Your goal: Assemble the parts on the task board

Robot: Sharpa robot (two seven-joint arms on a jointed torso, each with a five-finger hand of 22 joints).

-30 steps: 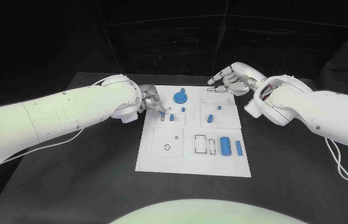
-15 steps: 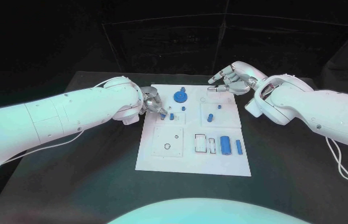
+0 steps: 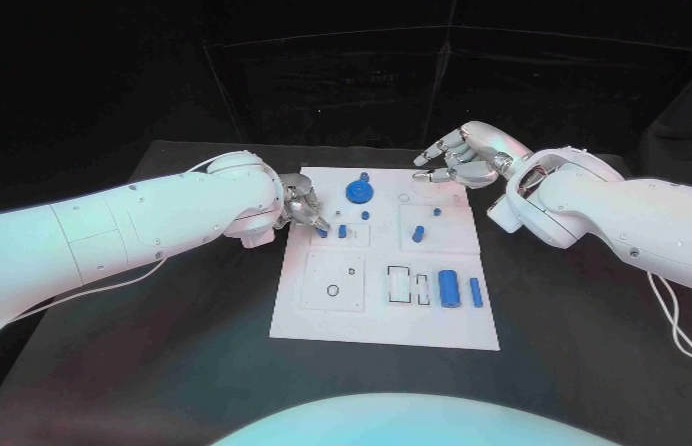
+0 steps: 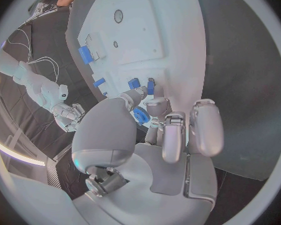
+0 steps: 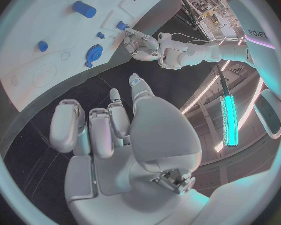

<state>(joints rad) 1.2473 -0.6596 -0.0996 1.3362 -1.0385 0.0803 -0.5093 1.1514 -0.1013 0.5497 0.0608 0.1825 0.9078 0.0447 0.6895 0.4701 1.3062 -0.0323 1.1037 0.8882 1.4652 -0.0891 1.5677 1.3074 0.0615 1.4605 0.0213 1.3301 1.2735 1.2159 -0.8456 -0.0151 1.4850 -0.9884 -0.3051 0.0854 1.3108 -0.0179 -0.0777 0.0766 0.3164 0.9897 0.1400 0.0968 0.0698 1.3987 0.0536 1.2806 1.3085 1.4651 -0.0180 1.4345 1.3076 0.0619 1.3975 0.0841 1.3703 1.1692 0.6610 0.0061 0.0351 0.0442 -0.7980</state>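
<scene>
head view: we look down on a black tabletop (image 3: 173, 366) with the white task board (image 3: 387, 321) lying in the middle, its long side running away from us. our left hand (image 3: 300, 209) sits at the board's left edge, near the far end. its fingertips reach toward a small blue part (image 3: 342, 231) standing just beside them on the board. in the left wrist view the fingers (image 4: 158, 106) curl together close around small blue pieces (image 4: 140, 115); whether they actually pinch one we cannot tell.

the small blue part lies to the right of the left hand, inward over the board. it looks like a short peg with its long axis upright or nearly so. the left hand is plainly the nearer one.

our right hand (image 3: 459, 159) hovers over the board's far right corner, fingers loosely apart and holding nothing. it is well apart from that peg.

other blue parts rest on the board: a round disc (image 3: 356, 194) near the far edge, a peg (image 3: 418, 234) in the middle right, and a longer block (image 3: 449, 289) lying flat, its long axis running along the board's long side.
</scene>
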